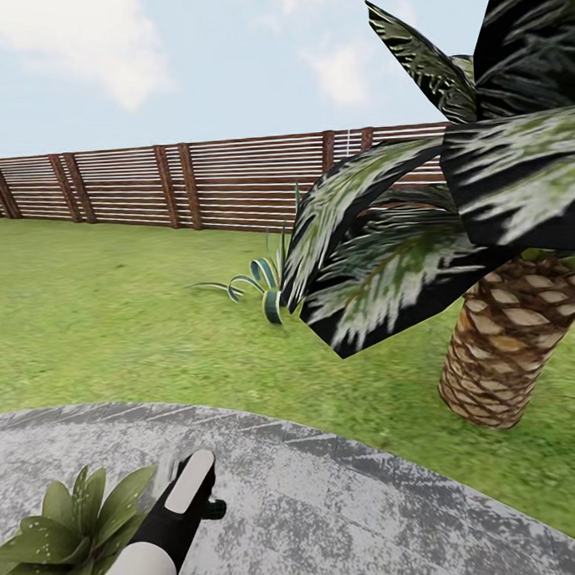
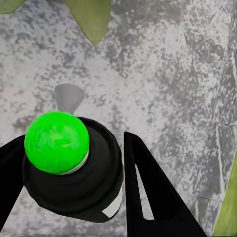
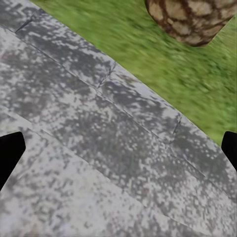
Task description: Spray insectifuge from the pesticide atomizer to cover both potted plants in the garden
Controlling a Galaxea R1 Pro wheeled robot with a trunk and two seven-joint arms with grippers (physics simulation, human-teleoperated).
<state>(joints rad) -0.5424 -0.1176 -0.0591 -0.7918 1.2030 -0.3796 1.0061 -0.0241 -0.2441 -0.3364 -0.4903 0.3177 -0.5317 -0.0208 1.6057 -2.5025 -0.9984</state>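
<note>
My left gripper (image 2: 74,140) is shut on the pesticide atomizer (image 2: 74,173), a dark bottle with a bright green round top and a whitish trigger head, held above the grey stone patio (image 2: 163,74). In the head view, a dark green bit of the atomizer (image 1: 215,509) sticks out beside my left forearm (image 1: 175,501). One potted plant (image 1: 68,531), a low rosette of broad green leaves, sits just left of that arm; a leaf (image 2: 91,17) of it also appears in the left wrist view. Insectifuge is too small to tell on the leaves. My right gripper (image 3: 118,150) is open over bare patio.
A scaly-trunked palm (image 1: 507,345) with dark fronds stands on the lawn at right, its trunk base (image 3: 192,19) in the right wrist view. A striped agave (image 1: 262,284) grows mid-lawn. A brown slatted fence (image 1: 149,189) closes the far side.
</note>
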